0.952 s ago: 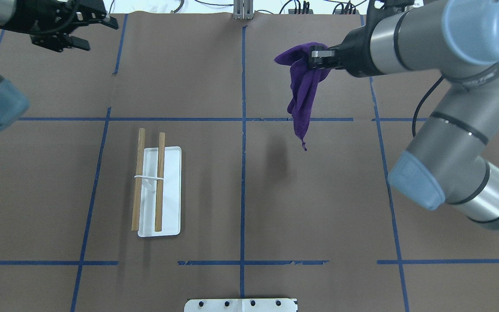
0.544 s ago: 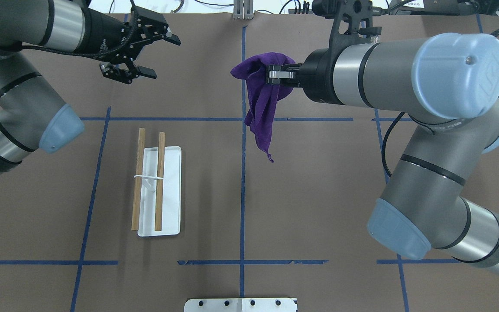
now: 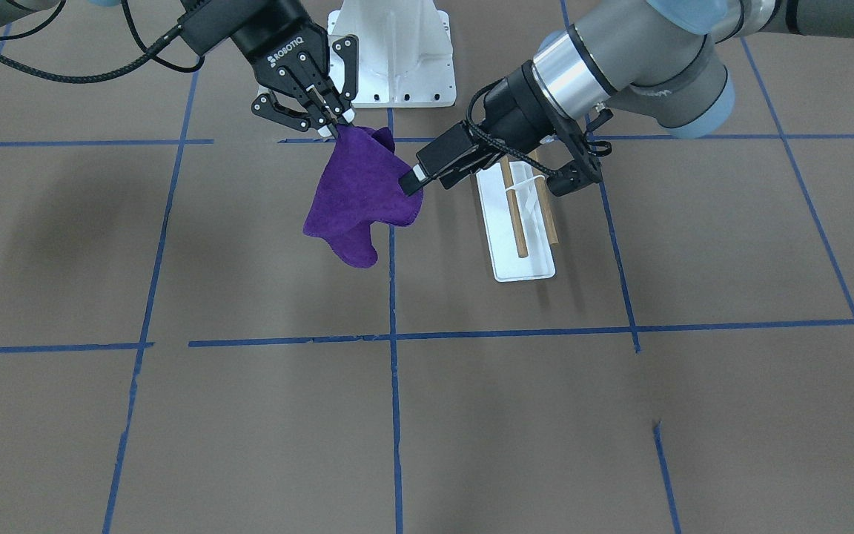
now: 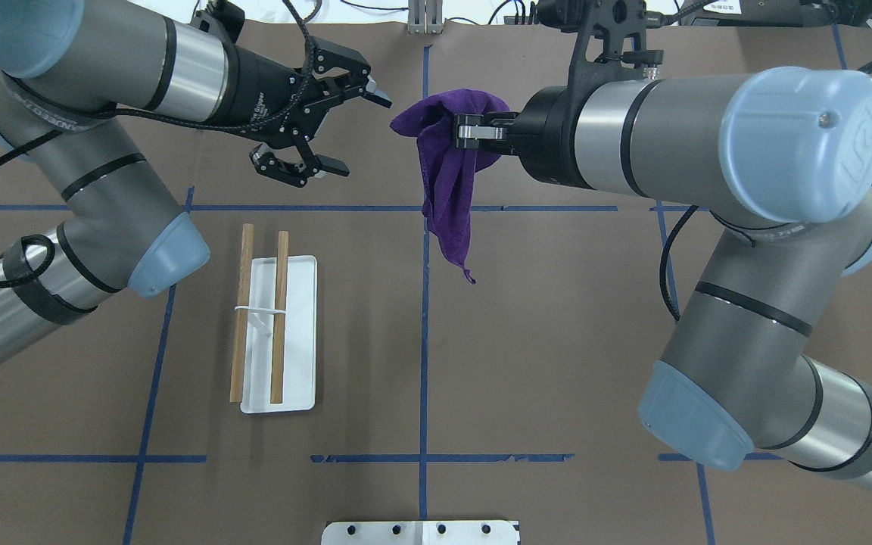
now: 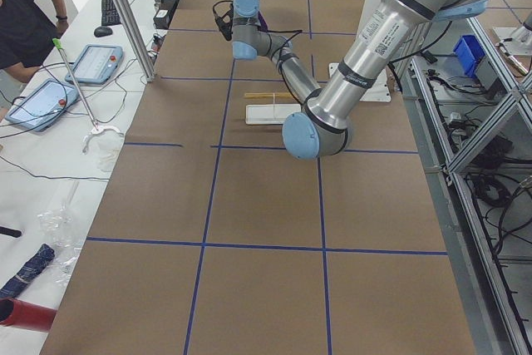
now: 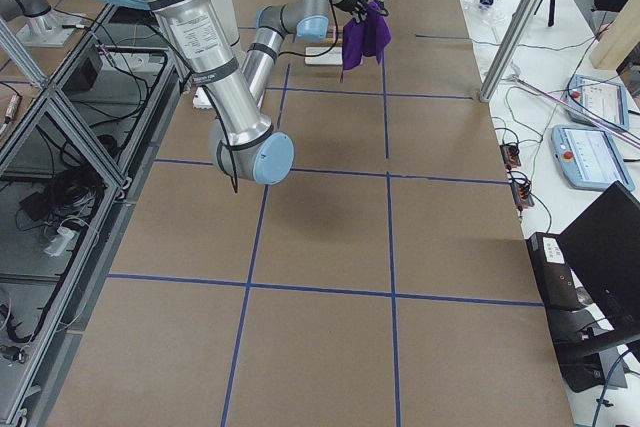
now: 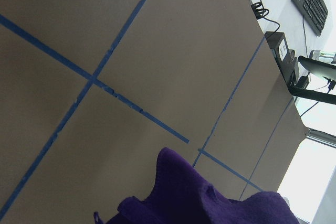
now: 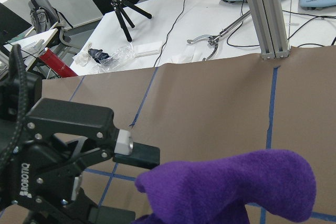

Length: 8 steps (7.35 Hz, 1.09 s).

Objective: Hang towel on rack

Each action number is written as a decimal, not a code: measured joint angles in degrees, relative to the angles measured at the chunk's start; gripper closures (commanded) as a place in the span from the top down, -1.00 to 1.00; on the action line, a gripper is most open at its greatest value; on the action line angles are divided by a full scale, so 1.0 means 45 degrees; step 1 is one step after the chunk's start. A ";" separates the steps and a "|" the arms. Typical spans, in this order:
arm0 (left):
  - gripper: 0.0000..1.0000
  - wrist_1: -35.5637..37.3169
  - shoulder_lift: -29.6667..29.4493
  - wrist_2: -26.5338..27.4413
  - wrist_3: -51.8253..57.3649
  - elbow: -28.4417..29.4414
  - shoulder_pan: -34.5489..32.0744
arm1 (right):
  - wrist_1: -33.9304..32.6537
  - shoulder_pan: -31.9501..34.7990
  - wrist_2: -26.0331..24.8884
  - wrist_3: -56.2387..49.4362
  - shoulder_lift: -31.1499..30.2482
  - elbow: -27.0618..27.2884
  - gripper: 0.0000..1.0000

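Note:
The deep-purple towel point(image 4: 447, 174) hangs bunched from my right gripper point(image 4: 457, 130), which is shut on its upper part, high over the table's far middle. In the front view the towel point(image 3: 356, 196) droops below that gripper point(image 3: 332, 127). My left gripper point(image 4: 360, 133) is open and empty, just left of the towel, with one fingertip point(image 3: 409, 180) close to the cloth's edge. The rack point(image 4: 278, 318), two wooden dowels on a white base point(image 4: 301, 341), stands on the table to the near left, apart from both grippers. The towel fills the bottom of the left wrist view point(image 7: 210, 198).
The table is covered in brown paper with a grid of blue tape lines point(image 4: 425, 341). The white robot pedestal point(image 3: 394, 52) is at the robot's side of the table. A metal post point(image 4: 425, 15) stands at the far edge.
My left arm has swung right and its open gripper now sits beside the towel. My right gripper has carried the towel left from the far right, most of that in the first half second.

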 measured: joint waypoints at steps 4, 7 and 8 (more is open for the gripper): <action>-0.59 -0.0014 -0.0334 0.0500 -0.0525 0.0088 0.0096 | 0.0004 -0.0474 -0.0391 -0.0001 -0.0008 0.0294 -1.00; -1.00 -0.0104 -0.0330 0.0507 -0.0583 0.0033 0.0098 | 0.0001 -0.0507 -0.0380 -0.0005 -0.0045 0.0415 -1.00; -1.00 -0.0179 -0.0300 0.0506 -0.0576 0.0004 0.0084 | 0.0005 -0.0505 -0.0371 -0.0013 -0.0077 0.0419 -1.00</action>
